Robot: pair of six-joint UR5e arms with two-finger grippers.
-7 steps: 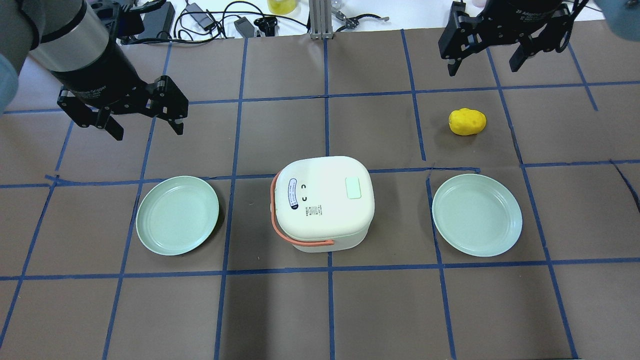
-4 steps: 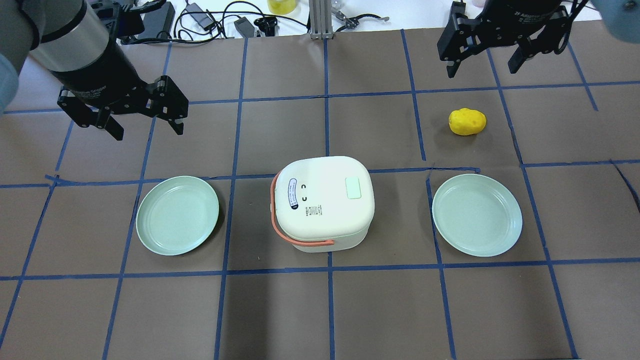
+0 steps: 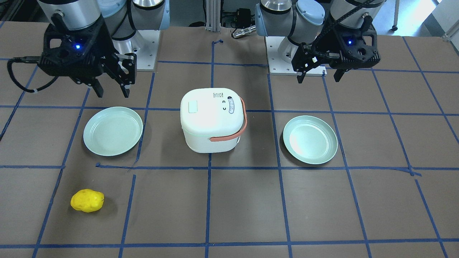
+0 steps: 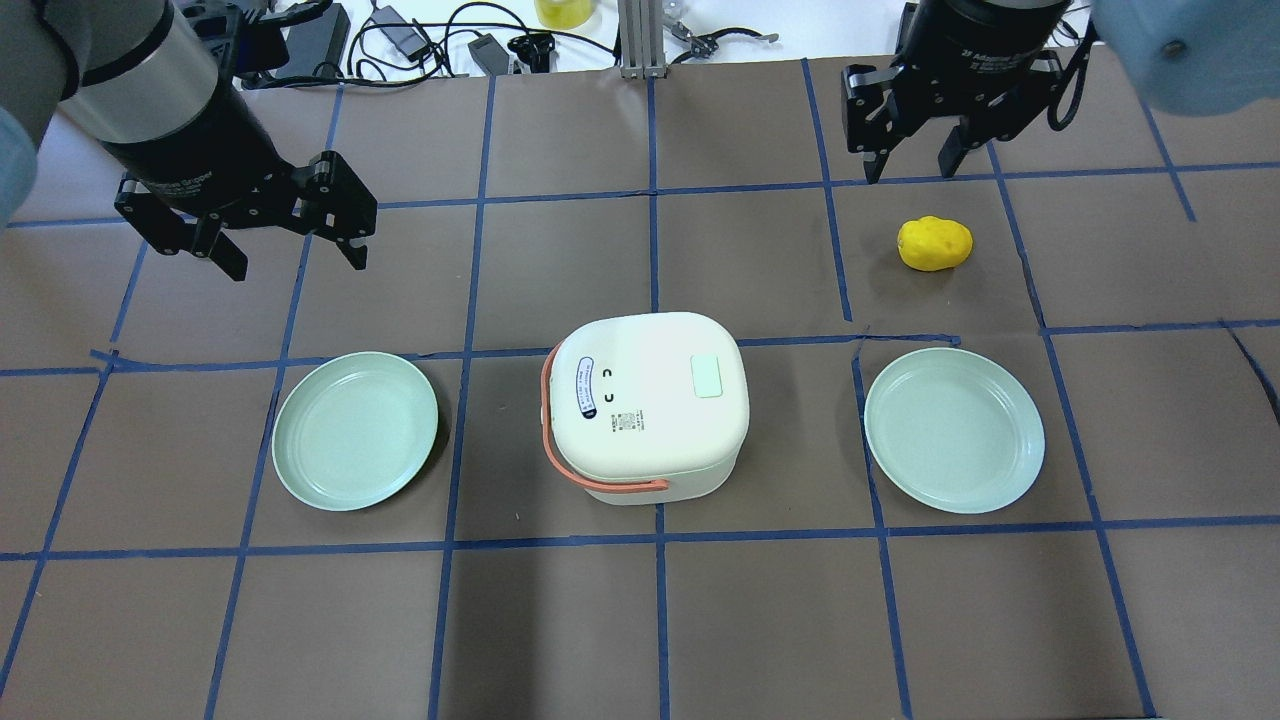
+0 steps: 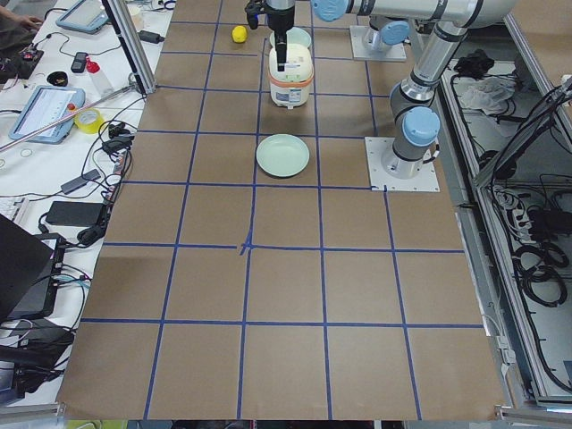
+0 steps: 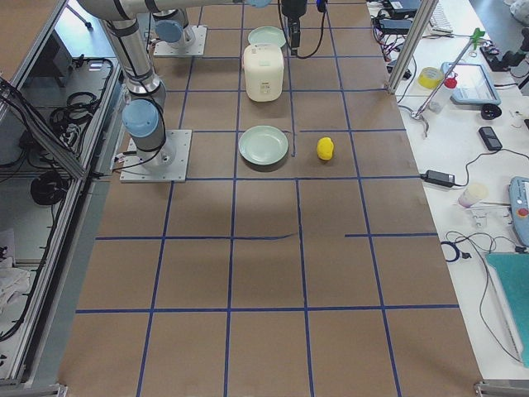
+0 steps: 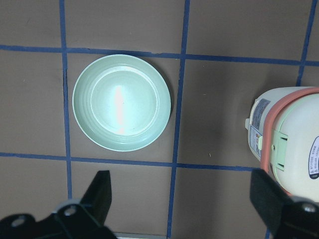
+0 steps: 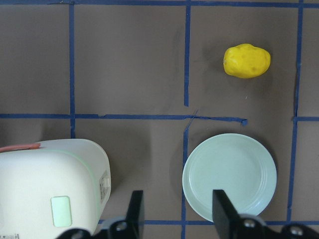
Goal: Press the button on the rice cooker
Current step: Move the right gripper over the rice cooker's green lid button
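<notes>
The white rice cooker (image 4: 645, 400) with an orange handle stands at the table's middle. Its pale green button (image 4: 707, 376) is on the lid's right part and also shows in the front view (image 3: 193, 106) and the right wrist view (image 8: 62, 211). My right gripper (image 4: 908, 168) is open and empty, high over the far right, above and beyond the cooker (image 8: 50, 184). My left gripper (image 4: 298, 265) is open and empty at the far left, apart from the cooker (image 7: 294, 144).
Two pale green plates lie either side of the cooker, one at the left (image 4: 355, 430) and one at the right (image 4: 953, 430). A yellow potato-like object (image 4: 934, 243) lies beyond the right plate. Cables and tools lie past the far edge.
My right gripper has moved left and turned about its axis, now nearer the yellow object. The left arm and the cooker have not moved.
</notes>
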